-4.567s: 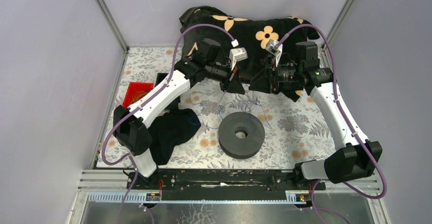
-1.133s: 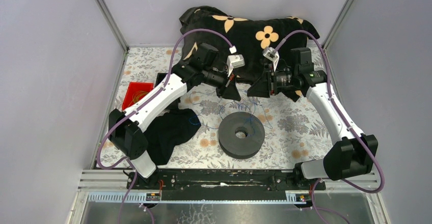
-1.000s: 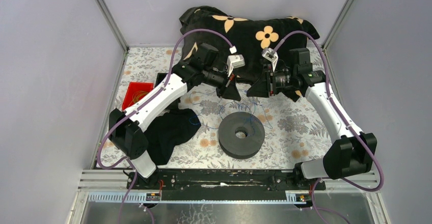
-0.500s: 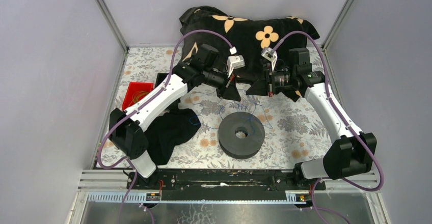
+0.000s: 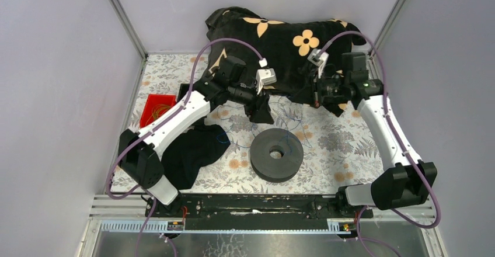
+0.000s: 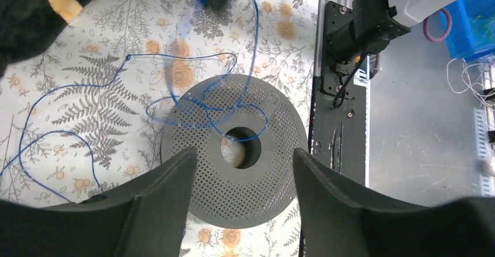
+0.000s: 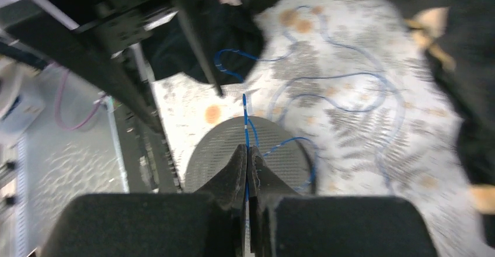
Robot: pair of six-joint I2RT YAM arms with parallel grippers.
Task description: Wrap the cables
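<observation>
Thin blue cables (image 5: 223, 138) lie in loose loops on the flowered mat, and some loops cross the black perforated spool (image 5: 262, 153). In the left wrist view a blue cable (image 6: 128, 56) curls over the spool (image 6: 245, 193) and across its centre hole. My left gripper (image 5: 260, 114) hangs above the mat behind the spool. Its jaws (image 6: 244, 152) stand open with nothing between them. My right gripper (image 5: 301, 98) is raised at the back right and shut (image 7: 247, 148) on a blue cable (image 7: 246, 122). That cable runs down toward the spool (image 7: 222, 146).
A black blanket with tan flowers (image 5: 286, 35) is heaped at the back, right behind both grippers. A red tray (image 5: 156, 108) and a black cloth (image 5: 195, 152) lie at the left. The arms' base rail (image 5: 257, 207) runs along the near edge.
My left gripper has opened and shifted slightly left and nearer. My right gripper closed on a blue cable and drew back toward the right.
</observation>
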